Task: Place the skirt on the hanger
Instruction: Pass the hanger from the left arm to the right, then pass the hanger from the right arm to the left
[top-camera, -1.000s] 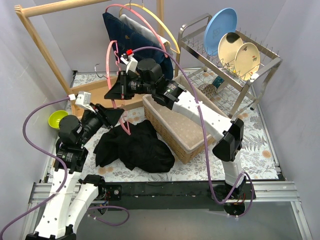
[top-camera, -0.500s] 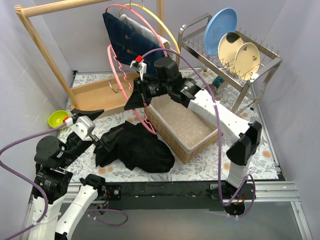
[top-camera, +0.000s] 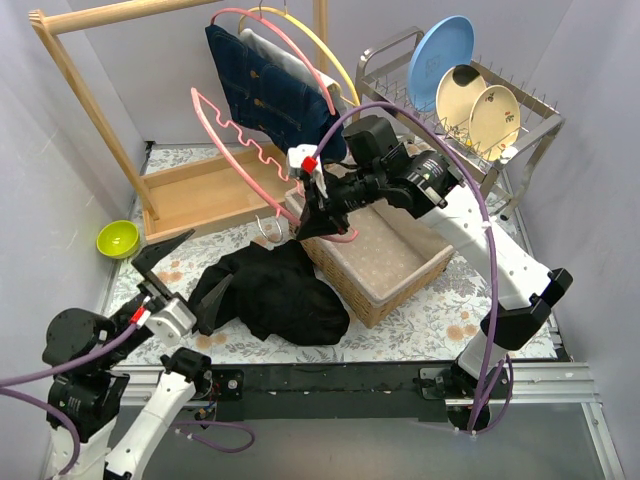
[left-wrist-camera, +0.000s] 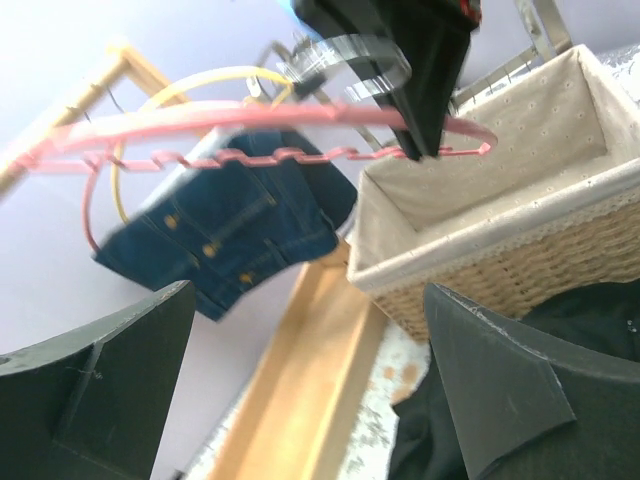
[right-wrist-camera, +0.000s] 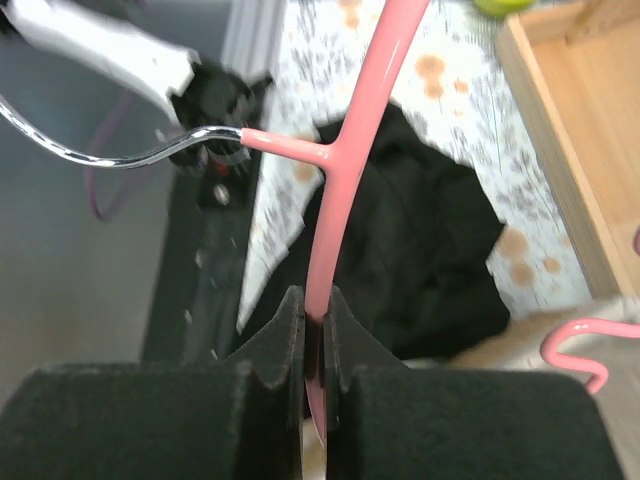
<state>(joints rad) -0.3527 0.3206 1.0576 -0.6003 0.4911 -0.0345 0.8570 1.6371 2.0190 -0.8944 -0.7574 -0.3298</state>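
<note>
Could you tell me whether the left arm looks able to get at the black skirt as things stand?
Probably yes: the open left claw is held well above the level of the skirt with nothing between them; the hanger is held above.

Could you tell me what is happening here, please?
The right pincer is shut on a pink hanger, holding it in the air over the basket. The black skirt lies crumpled on the table beside the basket, not yet on the hanger. The left pincer is open high above the table, gripping nothing.

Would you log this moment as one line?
right gripper: shut on pink plastic hanger | left gripper: open, empty | black fabric skirt: heaped on table
</note>
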